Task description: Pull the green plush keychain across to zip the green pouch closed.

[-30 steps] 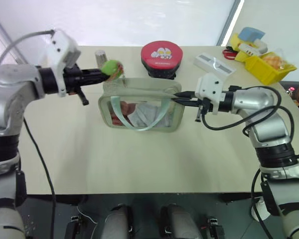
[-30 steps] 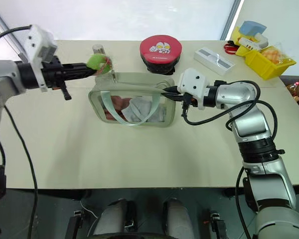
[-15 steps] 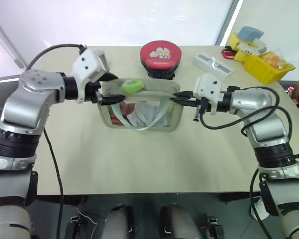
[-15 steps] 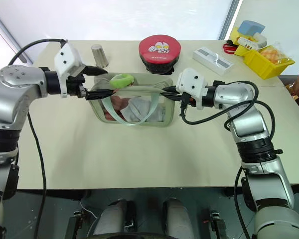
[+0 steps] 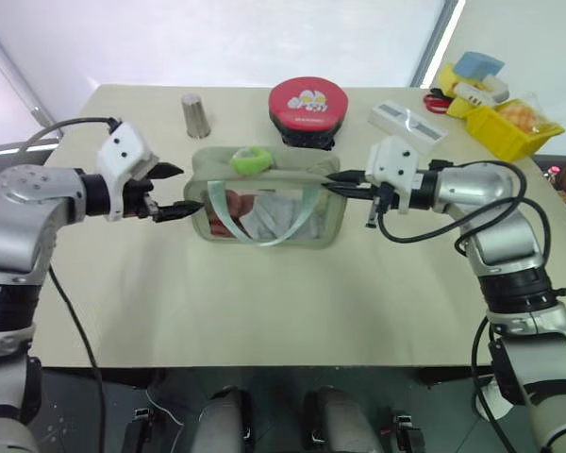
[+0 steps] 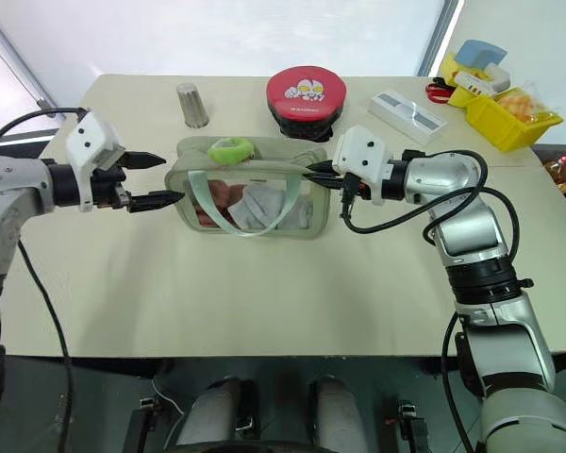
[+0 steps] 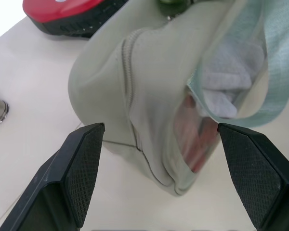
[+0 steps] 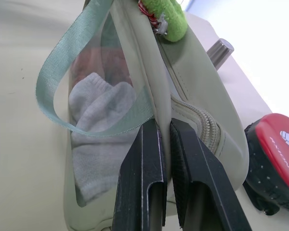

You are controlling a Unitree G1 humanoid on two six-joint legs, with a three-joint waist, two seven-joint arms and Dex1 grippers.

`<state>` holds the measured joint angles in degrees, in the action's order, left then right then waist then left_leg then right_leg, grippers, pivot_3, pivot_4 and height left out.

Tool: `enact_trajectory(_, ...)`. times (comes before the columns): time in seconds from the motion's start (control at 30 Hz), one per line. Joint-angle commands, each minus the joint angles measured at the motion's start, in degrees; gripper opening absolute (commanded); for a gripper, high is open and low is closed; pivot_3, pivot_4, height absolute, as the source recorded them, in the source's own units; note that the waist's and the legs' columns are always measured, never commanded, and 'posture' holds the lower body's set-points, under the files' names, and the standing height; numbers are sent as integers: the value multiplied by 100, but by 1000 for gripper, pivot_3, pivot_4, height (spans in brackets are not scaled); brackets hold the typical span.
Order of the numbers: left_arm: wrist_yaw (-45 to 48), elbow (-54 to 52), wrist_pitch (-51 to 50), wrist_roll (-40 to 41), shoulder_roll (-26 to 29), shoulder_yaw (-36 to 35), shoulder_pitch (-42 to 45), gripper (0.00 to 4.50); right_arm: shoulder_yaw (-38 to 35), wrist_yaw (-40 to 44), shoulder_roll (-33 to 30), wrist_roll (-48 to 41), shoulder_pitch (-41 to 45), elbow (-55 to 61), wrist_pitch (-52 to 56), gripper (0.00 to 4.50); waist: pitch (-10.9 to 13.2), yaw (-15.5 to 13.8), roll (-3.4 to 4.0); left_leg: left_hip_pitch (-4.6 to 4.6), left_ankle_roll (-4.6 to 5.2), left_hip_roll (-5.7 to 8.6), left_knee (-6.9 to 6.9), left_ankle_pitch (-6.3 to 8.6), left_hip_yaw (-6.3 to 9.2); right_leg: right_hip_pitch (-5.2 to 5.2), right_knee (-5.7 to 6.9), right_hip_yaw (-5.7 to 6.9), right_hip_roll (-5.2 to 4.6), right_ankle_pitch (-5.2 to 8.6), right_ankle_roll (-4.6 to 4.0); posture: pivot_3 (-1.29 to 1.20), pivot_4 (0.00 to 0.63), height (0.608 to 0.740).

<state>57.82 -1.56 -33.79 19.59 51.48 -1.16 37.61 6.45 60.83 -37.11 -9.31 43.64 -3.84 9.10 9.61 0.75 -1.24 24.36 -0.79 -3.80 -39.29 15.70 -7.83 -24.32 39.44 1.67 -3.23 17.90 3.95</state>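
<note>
On the round red tin (image 5: 307,102) cartoon figures, no readable writing; left gripper (image 5: 174,189) agape, empty; right gripper (image 5: 332,181) pinching green pouch (image 5: 264,203)

Scene evenly and brightly lit; daylight is admitted through the pale window wall (image 5: 264,38) behind the table (image 5: 264,302), where the background is washed out to near white. Only soft, short shadows are cast under the pouch (image 5: 264,212) and the red tin (image 5: 307,109). Slight bowing is seen at the head views' edges. In the left wrist view, the near fingertips (image 7: 74,175) are rendered soft
</note>
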Motion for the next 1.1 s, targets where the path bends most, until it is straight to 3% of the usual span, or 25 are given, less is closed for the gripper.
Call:
enact_trajectory(0.03, -20, 53, 177, -70, 17, -95, 106, 3113, -62, 18, 3, -39, 125, 72, -92, 0, 0, 10, 0, 0, 0, 0, 0, 0, 0, 0, 0, 0, 1, 0, 0, 0, 150, 740)
enact_trajectory(0.23, 69, 23, 151, -31, 50, -129, 40, 39, -106, 4, 4, -88, 116, 136, 14, 0, 0, 7, 0, -1, 0, -1, 0, 0, -1, 0, 0, 0, 0, 0, 0, 0, 150, 740)
enact_trajectory(0.47, 30, 124, 107, -98, 6, -77, 110, 39, -161, 17, -20, -240, 159, 254, 294, 0, 0, 9, 0, -1, 0, -1, 0, 0, -1, 0, 0, 0, 0, 0, 0, 0, 150, 740)
enact_trajectory(0.5, 44, 120, 109, -99, 14, -71, 110, 0, -171, 42, -44, -263, 172, 251, 331, 788, 0, 9, 0, -1, 0, -1, 0, 0, -1, 0, 0, 0, 0, 0, 0, 0, 150, 740)
enact_trajectory(0.53, 57, 102, 102, -99, 26, -67, 105, 0, -180, 88, -109, -260, 185, 246, 353, 1093, 0, 8, 0, -1, 0, -1, 0, 0, -1, 0, 0, 0, 0, 0, 0, 0, 150, 740)
enact_trajectory(0.67, 101, 62, 93, -88, 82, -93, 79, 0, -335, 209, -399, -316, 422, 202, 496, 3149, 0, 5, 0, -1, 0, 0, 0, 0, -1, 0, 0, 0, -1, 0, 0, 0, 150, 740)
enact_trajectory(0.83, 131, 84, 114, -109, 108, -73, 109, 0, -476, 207, -402, -667, 866, 349, 1003, 3149, 0, 29, 1, -2, 0, -1, 1, 0, -2, -1, 0, 0, 0, 0, 0, 0, 150, 740)
enact_trajectory(1.0, 113, 100, 114, -144, 43, -21, 175, 0, -165, -264, 526, -944, 1058, 875, 1507, 3149, -2, 36, 3, -6, 0, -4, 4, 0, -3, -1, 3, 0, 5, 0, 0, 0, 150, 740)
enact_trajectory(1.1, 141, 121, 153, -186, 31, 26, 209, 0, 135, -801, 1176, -596, 1221, 583, 1404, 3149, -2, 19, 3, -2, 0, -2, 2, 0, -2, -2, 3, 0, 0, 0, 0, 0, 150, 740)
